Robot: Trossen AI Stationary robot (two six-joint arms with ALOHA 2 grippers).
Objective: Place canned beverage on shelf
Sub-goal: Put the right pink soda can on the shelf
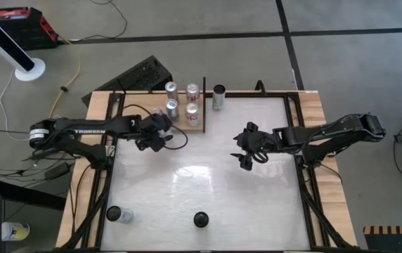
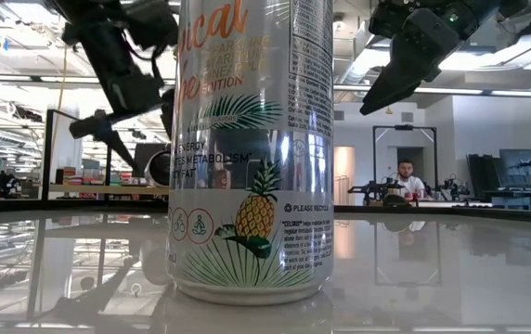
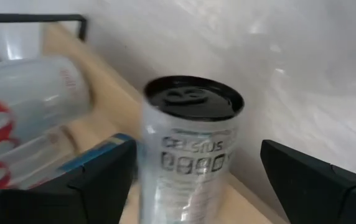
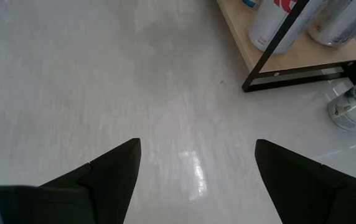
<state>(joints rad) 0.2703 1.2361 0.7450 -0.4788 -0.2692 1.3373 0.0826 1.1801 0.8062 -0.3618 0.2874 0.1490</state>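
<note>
The pale wood shelf with a thin black upright stands at the table's far edge and holds several cans. My left gripper is open at the middle of the shelf's near edge. In the left wrist view its fingers stand on either side of a silver, black-topped Celsius can that stands upright on the shelf board. A gap shows at one finger; whether the other touches the can I cannot tell. My right gripper is open and empty above the mid table.
One can stands on the white table just right of the shelf and shows in the right wrist view. At the near edge a can stands at the left and another stands upright, filling the low view.
</note>
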